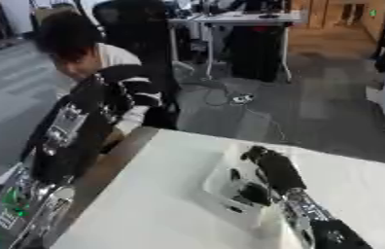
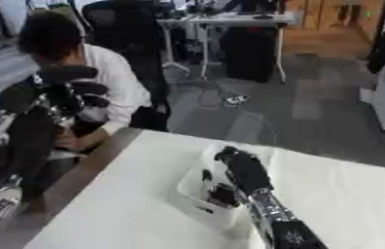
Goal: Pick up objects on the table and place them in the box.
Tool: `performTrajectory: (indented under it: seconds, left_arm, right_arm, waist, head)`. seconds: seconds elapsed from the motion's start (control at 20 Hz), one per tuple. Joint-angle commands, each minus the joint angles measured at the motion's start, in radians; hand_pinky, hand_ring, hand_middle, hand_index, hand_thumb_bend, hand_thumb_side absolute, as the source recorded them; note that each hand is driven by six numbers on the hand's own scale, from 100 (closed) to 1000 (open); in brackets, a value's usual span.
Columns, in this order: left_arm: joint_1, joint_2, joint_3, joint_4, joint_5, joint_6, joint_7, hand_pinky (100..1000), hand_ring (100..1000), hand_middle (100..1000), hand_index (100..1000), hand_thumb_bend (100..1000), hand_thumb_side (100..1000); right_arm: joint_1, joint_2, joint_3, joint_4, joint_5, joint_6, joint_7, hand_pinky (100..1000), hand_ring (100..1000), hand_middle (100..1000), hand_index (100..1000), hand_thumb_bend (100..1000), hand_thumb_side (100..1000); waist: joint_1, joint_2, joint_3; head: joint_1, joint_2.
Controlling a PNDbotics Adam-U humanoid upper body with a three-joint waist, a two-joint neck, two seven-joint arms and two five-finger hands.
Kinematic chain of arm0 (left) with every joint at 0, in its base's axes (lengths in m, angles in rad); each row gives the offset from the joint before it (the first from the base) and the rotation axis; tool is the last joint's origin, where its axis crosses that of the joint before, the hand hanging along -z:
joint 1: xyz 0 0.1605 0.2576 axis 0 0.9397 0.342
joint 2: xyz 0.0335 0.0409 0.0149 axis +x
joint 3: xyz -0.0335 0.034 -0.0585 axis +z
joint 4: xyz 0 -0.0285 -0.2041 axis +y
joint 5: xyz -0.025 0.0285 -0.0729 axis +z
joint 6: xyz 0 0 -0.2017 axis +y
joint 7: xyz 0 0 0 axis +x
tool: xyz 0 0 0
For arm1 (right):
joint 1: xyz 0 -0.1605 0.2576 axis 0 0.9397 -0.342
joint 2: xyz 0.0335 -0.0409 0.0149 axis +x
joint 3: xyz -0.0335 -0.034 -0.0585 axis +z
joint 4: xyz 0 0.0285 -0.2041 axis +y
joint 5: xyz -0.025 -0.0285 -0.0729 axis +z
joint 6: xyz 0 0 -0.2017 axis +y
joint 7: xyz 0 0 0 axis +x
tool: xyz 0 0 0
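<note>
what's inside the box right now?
The right robot hand reaches into the white box. Dark shapes lie inside beneath it; what they are can't be made out. The arm covers the box's right side.

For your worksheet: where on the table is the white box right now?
The white box sits on the white table, right of centre in the left eye view, with the robot's right hand reaching over it.

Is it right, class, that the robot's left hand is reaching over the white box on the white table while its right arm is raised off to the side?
Not quite: the sides are swapped. The left eye view shows the right hand reaching over the white box on the white table, coming in from the lower right. The left arm is the one raised off to the side.
</note>
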State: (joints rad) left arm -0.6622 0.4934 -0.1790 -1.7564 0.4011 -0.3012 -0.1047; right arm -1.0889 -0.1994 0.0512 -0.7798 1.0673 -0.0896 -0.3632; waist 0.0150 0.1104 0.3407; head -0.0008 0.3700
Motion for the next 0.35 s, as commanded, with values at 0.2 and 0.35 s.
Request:
performTrajectory:
  seconds: [0.2, 0.35]
  left_arm:
    - [0.018, 0.036, 0.022, 0.002, 0.001, -0.003, 0.015, 750, 738, 810, 854, 219, 842]
    - [0.036, 0.039, 0.026, 0.013, -0.001, -0.002, 0.020, 750, 737, 810, 854, 220, 844]
  right_arm:
    - [0.075, -0.083, 0.074, -0.283, -0.380, -0.014, 0.034, 284, 518, 606, 749, 158, 832]
    - [0.145, -0.106, 0.100, -0.389, -0.481, -0.008, 0.049, 286, 516, 602, 746, 151, 844]
  waist:
    - [0.018, -0.059, -0.047]
    - [0.021, -0.078, -0.079]
  head:
    - [0.026, 0.044]
    - [0.048, 0.077]
